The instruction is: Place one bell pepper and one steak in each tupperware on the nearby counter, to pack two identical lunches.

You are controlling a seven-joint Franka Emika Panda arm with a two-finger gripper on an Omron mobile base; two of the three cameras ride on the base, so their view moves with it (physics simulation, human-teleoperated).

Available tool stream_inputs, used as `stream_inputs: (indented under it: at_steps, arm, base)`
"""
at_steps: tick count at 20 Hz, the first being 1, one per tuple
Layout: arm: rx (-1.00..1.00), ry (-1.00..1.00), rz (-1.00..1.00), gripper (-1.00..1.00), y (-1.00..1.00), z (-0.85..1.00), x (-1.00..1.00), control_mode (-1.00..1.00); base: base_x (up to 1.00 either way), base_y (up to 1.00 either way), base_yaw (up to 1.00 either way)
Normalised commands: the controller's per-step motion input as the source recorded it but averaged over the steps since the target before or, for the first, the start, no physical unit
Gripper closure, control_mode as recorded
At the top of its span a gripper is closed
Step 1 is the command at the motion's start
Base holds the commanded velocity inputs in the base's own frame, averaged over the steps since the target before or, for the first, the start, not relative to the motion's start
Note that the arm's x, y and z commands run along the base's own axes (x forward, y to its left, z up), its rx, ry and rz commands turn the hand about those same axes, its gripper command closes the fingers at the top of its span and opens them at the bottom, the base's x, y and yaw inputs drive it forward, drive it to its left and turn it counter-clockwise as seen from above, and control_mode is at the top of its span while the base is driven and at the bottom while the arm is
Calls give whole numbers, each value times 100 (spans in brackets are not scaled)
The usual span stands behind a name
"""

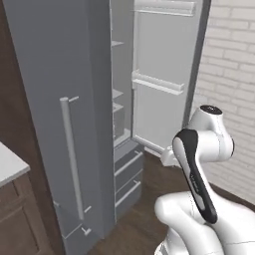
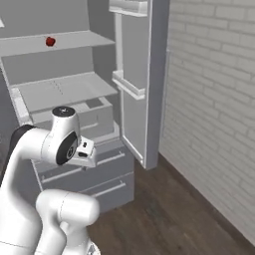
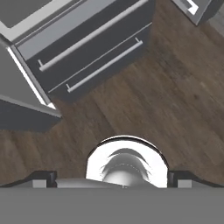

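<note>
A small glossy red bell pepper sits on an upper shelf inside the open fridge, at the far left. My gripper hangs low in front of the fridge's bottom drawers and points down at the wood floor. Its two dark fingertips stand far apart with nothing between them, so it is open. The hand is well below the pepper's shelf. The steak and the tupperware are out of view.
The fridge's right door stands swung open toward the brick wall. The open left fridge door has a long vertical handle. A pale counter corner over brown cabinets lies at the left. Bare wood floor spreads between fridge and wall.
</note>
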Motion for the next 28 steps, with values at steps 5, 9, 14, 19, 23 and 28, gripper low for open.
stream_inputs:
  at_steps: [5, 9, 14, 19, 23, 28]
  arm:
    - [0, 0, 0, -100, 0, 0, 0, 100]
    - [0, 0, 0, -100, 0, 0, 0, 100]
    - [0, 0, 0, -100, 0, 0, 0, 100]
    - [0, 0, 0, -100, 0, 0, 0, 100]
    - [0, 0, 0, -100, 0, 0, 0, 100]
    - [0, 0, 0, -100, 0, 0, 0, 100]
  base:
    - [22, -72, 58]
    - [37, -96, 32]
    - [-3, -53, 33]
    - [21, 0, 72]
    - [79, -8, 52]
    - [85, -36, 20]
